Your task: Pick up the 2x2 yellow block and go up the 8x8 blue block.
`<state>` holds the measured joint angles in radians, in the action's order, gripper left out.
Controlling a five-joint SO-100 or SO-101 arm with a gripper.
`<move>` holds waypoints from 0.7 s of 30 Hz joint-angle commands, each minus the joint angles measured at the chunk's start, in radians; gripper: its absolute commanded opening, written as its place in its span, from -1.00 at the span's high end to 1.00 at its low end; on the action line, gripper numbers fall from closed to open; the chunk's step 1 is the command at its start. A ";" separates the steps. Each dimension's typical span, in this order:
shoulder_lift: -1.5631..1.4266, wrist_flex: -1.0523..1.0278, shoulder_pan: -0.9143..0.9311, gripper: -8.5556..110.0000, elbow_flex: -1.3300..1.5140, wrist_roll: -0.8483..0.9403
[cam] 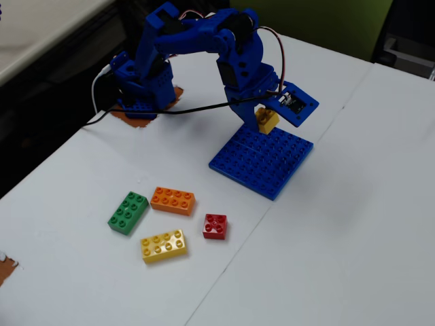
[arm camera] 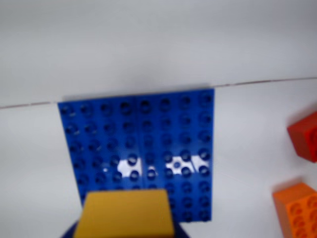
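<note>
My gripper (cam: 266, 121) is shut on the small 2x2 yellow block (cam: 268, 120) and holds it just above the far edge of the flat blue 8x8 baseplate (cam: 262, 161). In the wrist view the yellow block (arm camera: 125, 214) fills the bottom centre, blurred, in front of the baseplate (arm camera: 141, 148). The gripper's fingers are hidden behind the block there.
In the fixed view, loose bricks lie at front left: green (cam: 128, 212), orange (cam: 173, 200), long yellow (cam: 164, 246) and red (cam: 215, 226). The wrist view shows the red brick (arm camera: 304, 135) and orange brick (arm camera: 297, 209) at the right edge. A seam (arm camera: 262, 82) crosses the white table.
</note>
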<state>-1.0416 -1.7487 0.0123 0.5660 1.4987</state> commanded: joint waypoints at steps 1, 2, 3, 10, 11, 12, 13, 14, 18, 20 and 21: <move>-0.011 -0.008 0.008 0.85 0.003 0.002; -0.011 -0.008 0.006 0.85 0.011 0.000; -0.012 -0.008 0.006 0.85 0.017 0.000; -0.066 -0.009 0.005 0.85 0.100 0.005; -0.080 -0.009 0.005 0.85 0.109 0.005; -0.091 -0.009 0.006 0.85 0.121 0.005; -0.103 -0.009 0.006 0.85 0.133 0.008; -0.114 -0.009 0.008 0.85 0.147 0.014; -0.129 -0.009 0.011 0.85 0.158 0.014; -0.133 -0.009 0.012 0.85 0.158 0.014; -0.135 -0.009 0.014 0.85 0.158 0.014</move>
<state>-1.1091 -1.7503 0.0138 0.7225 1.5110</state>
